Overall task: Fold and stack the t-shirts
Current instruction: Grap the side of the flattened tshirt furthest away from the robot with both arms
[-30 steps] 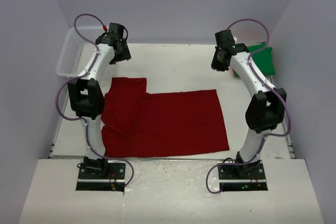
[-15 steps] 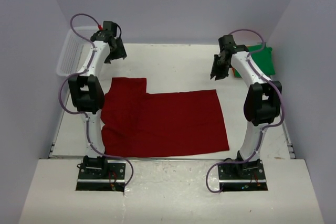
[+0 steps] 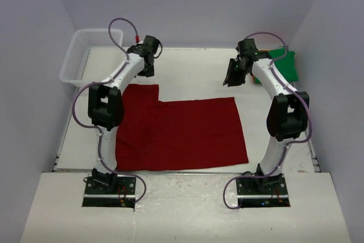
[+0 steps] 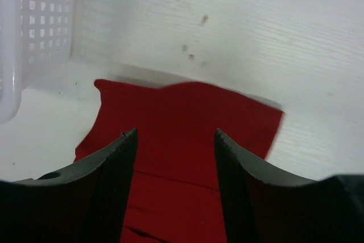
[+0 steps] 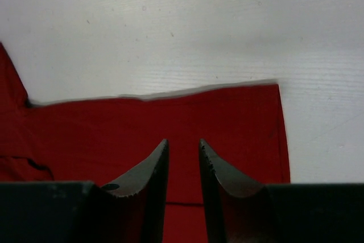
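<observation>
the dark red t-shirt (image 3: 182, 132) lies spread flat on the white table (image 3: 193, 69), its near hem towards the arm bases. its far edge is stepped: the left part reaches further back than the right part.

the left tool (image 3: 146, 72) hangs over the shirt's far left corner, just at the raised step. in the left wrist view the left tool (image 4: 175, 135) is released, its two fingers (image 4: 114, 169) set wide apart with only red cloth (image 4: 182, 118) showing between them and nothing gripped.

the right tool (image 3: 232, 79) hangs just beyond the shirt's far right corner, pointing down at it. in the right wrist view the right tool (image 5: 183, 143) is nearly clenched, with a thin gap left between its fingers (image 5: 151, 169); it grips nothing, and the shirt's far edge (image 5: 170, 118) runs across the view beyond the fingertips.

a bright green t-shirt (image 3: 284, 64) sits folded on the table, well beyond the red shirt's far right corner, partly behind the right arm. a white mesh basket (image 3: 79, 55) stands well beyond the red shirt's far left corner, at the table's edge.
</observation>
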Robot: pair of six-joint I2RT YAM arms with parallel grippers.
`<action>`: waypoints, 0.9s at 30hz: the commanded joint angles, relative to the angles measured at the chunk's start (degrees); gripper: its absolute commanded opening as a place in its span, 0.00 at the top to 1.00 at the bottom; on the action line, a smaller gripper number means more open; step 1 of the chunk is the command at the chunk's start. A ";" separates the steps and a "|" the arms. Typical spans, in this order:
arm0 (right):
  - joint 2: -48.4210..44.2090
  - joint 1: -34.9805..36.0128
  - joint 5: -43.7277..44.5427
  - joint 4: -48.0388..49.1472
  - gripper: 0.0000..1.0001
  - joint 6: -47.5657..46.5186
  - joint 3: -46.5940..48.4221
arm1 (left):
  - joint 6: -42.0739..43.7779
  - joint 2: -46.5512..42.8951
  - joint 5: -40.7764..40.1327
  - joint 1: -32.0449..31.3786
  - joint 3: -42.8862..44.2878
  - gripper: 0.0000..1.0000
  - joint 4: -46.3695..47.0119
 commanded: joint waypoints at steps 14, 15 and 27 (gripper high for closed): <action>-2.95 3.82 -2.39 -1.27 0.68 -0.17 5.43 | 61.65 -31.59 -57.15 -43.30 -37.94 0.36 67.76; -2.86 3.99 -2.22 -1.19 0.68 -0.26 5.44 | 65.47 -30.89 -57.95 -44.18 -38.40 0.36 71.05; -1.89 4.52 0.16 -2.33 0.67 -0.61 5.70 | 77.38 -29.21 -59.36 -50.69 -40.07 0.35 81.62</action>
